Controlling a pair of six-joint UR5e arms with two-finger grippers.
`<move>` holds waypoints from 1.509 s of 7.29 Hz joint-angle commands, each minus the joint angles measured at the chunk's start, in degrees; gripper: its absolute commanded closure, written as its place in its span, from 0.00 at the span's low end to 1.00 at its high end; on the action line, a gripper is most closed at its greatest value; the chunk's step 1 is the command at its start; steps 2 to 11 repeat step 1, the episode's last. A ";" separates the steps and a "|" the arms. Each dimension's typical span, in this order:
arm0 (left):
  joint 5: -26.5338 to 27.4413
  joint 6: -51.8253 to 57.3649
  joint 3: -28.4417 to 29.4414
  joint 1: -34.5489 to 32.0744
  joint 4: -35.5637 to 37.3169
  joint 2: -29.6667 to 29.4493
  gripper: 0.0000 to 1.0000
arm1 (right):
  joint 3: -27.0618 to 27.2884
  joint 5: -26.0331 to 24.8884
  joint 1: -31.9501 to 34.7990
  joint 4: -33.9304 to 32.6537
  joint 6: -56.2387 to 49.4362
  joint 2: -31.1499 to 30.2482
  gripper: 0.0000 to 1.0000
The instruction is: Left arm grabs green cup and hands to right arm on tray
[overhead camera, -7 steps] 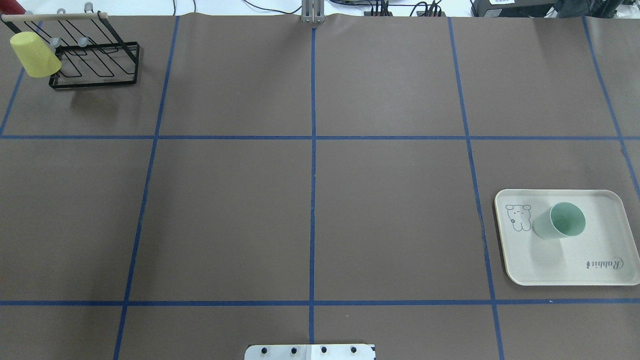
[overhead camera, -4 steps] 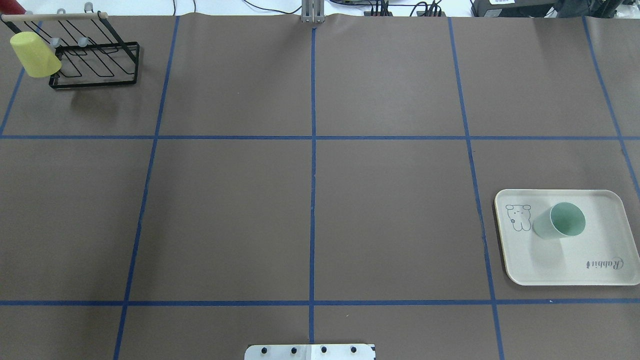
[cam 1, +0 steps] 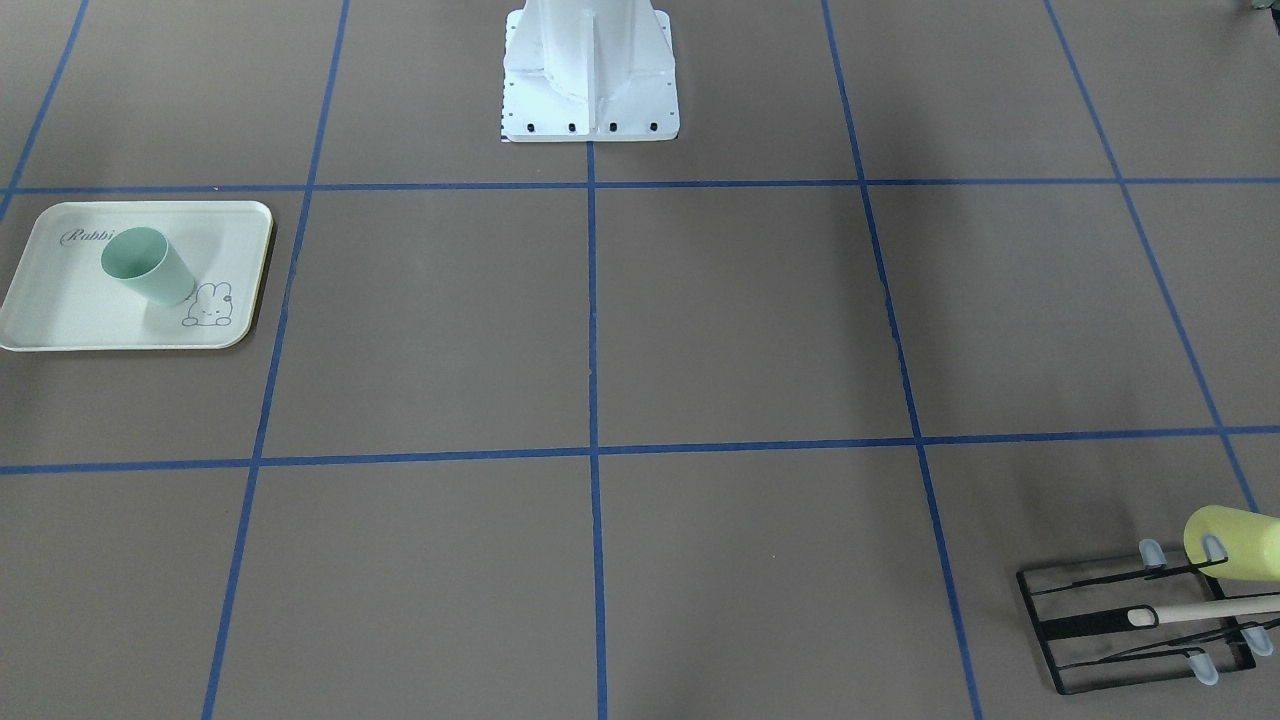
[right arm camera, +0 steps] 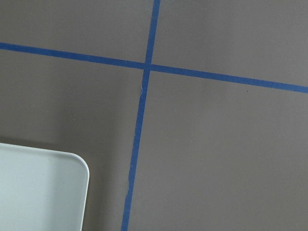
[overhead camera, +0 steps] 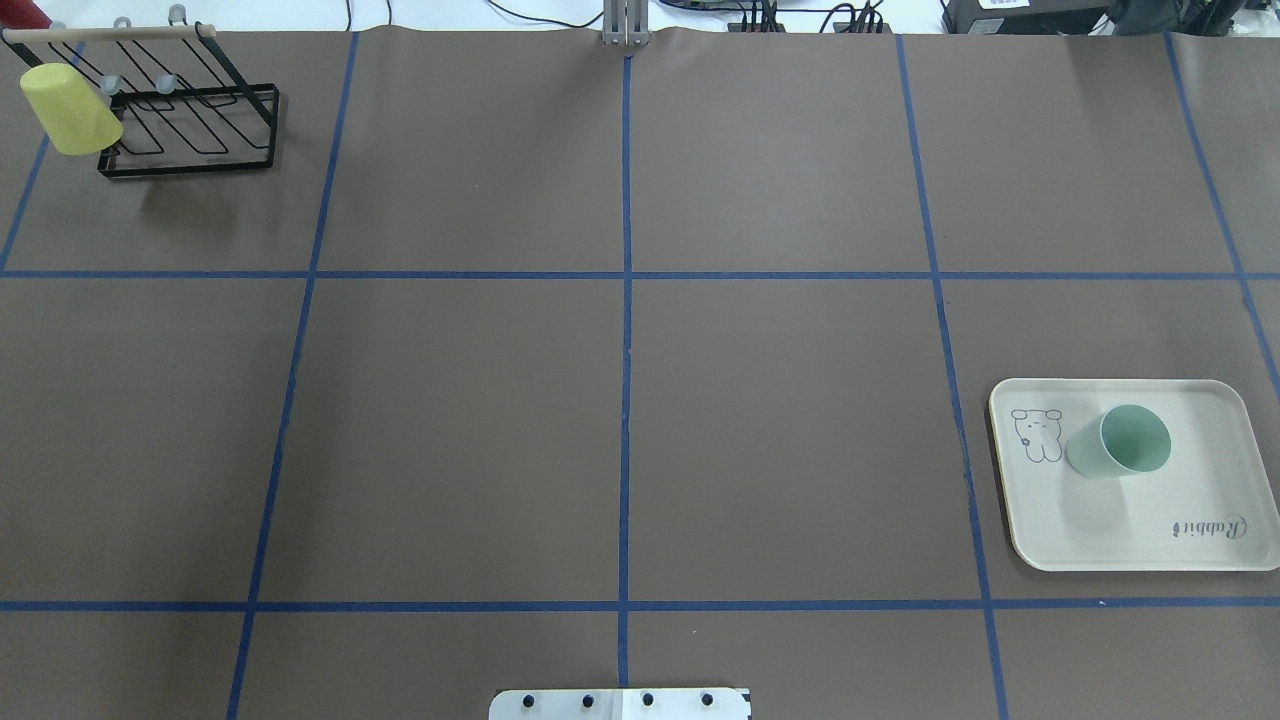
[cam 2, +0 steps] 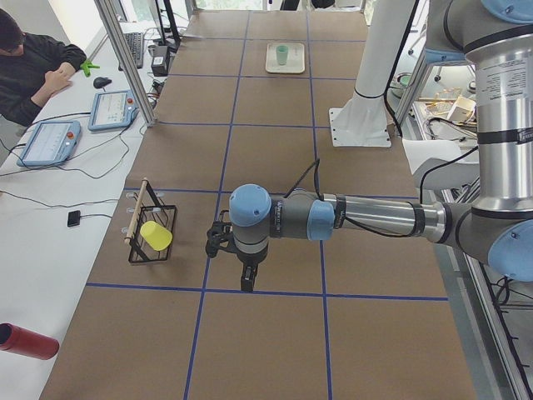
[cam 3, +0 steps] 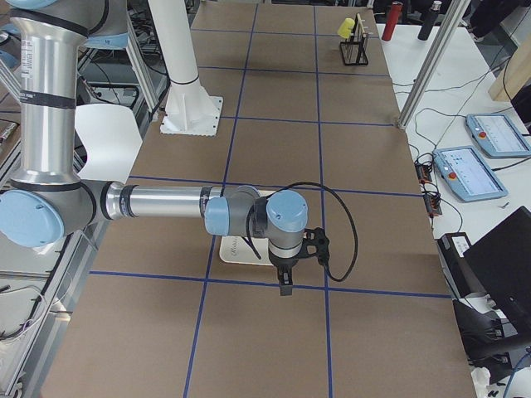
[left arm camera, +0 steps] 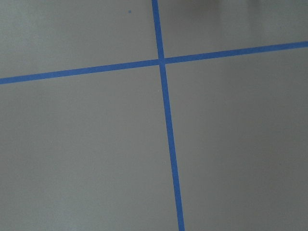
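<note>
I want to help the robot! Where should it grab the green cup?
Probably at the rim, from straight above. The green cup stands upright on the tray with its mouth open upward, so the wall can be pinched inside and outside. It has no handle.

The single legible word is "Rabbit", in grey script on the cream tray [overhead camera: 1100,520] at the right of the table. It stands in the tray's near right corner, towards the robot, and reads upside down from the overhead camera. From across the table only "Rabbi" shows, the last letter hidden behind the green cup [cam 1: 148,265]. A small line drawing of a rabbit marks the tray's left end. A printed label [cam 2: 500,79] on the left arm [cam 2: 375,217] is too small to read.
</note>
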 commanded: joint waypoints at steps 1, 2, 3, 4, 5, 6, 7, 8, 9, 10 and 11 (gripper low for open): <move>0.00 0.00 0.08 0.00 0.00 0.02 0.00 | -0.17 0.00 0.00 0.60 0.07 0.00 0.00; 0.00 0.00 0.08 0.00 0.00 0.02 0.00 | -0.17 0.00 0.00 0.60 0.07 0.00 0.00; 0.00 0.00 0.08 0.00 0.00 0.02 0.00 | -0.17 0.00 0.00 0.60 0.07 0.00 0.00; 0.00 0.00 0.08 0.00 0.00 0.02 0.00 | -0.17 0.00 0.00 0.60 0.07 0.00 0.00; 0.00 0.00 0.08 0.00 0.00 0.02 0.00 | -0.17 0.00 0.00 0.60 0.07 0.00 0.00; 0.00 0.00 0.08 0.00 0.00 0.02 0.00 | -0.17 0.00 0.00 0.60 0.07 0.00 0.00; 0.00 0.00 0.08 0.00 0.00 0.02 0.00 | -0.17 0.00 0.00 0.60 0.07 0.00 0.00; 0.00 0.00 0.08 0.00 0.00 0.02 0.00 | -0.17 0.00 0.00 0.60 0.07 0.00 0.00; 0.00 0.00 0.08 0.00 0.00 0.02 0.00 | -0.17 0.00 0.00 0.60 0.07 0.00 0.00; 0.00 0.00 0.08 0.00 0.00 0.02 0.00 | -0.17 0.00 0.00 0.60 0.07 0.00 0.00; 0.00 0.00 0.08 0.00 0.00 0.02 0.00 | -0.17 0.00 0.00 0.60 0.07 0.00 0.00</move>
